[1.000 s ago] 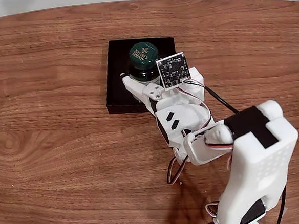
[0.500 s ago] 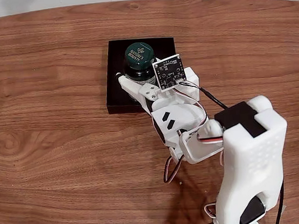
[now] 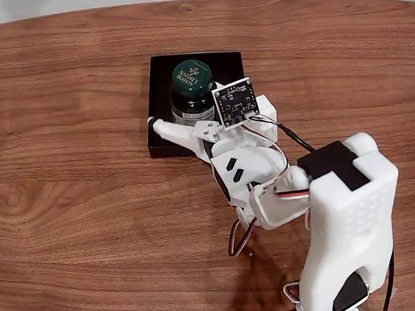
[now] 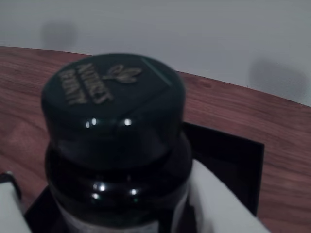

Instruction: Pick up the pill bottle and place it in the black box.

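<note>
Pill bottle (image 3: pixel 192 92): we see a small round bottle of dark green glossy plastic, with a domed ribbed-looking cap printed in pale letters and a pale label band below; it stands upright inside the black box, toward its middle; in the wrist view (image 4: pixel 114 141) the cap shines with small highlights and the print is blurred

Black box (image 3: pixel 161 77): a shallow square matte tray with low walls, lying flat on the table; in the wrist view (image 4: pixel 228 160) its far corner shows behind the bottle

End effector (image 3: pixel 184 125): white moulded plastic; its jaws are spread apart, one finger (image 3: pixel 170 129) reaching to the box's left wall in the fixed view, the other side hidden behind a small square circuit board (image 3: pixel 236 102); we see the bottle between the jaws, no longer pinched

Table (image 3: pixel 68 194): smooth wood-grain surface, reddish brown, with long wavy streaks

Arm (image 3: pixel 348 224): white printed shell with a dimpled texture, a black patch on top, thin coloured wires looping at the joints

Change: half a second ago the left finger lay close against the bottle; now it has swung out leftward, and the bottle sits a little lower and plainly on the box floor
</note>
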Controlling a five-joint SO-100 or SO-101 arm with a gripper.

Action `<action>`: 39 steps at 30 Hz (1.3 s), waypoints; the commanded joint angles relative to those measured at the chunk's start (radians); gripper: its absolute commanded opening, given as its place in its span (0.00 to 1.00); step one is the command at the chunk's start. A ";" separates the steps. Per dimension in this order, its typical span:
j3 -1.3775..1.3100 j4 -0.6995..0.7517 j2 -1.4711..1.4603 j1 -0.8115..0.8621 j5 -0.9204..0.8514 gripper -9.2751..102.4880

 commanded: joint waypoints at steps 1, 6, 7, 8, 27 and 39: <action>-0.003 -0.009 0.077 0.018 -0.002 0.48; 0.011 -0.005 0.114 0.025 -0.006 0.48; 0.017 -0.002 0.124 0.025 -0.008 0.48; 0.023 0.003 0.138 0.025 -0.008 0.48; 0.288 0.163 0.471 0.140 0.046 0.50; 0.383 0.522 0.813 0.164 0.058 0.50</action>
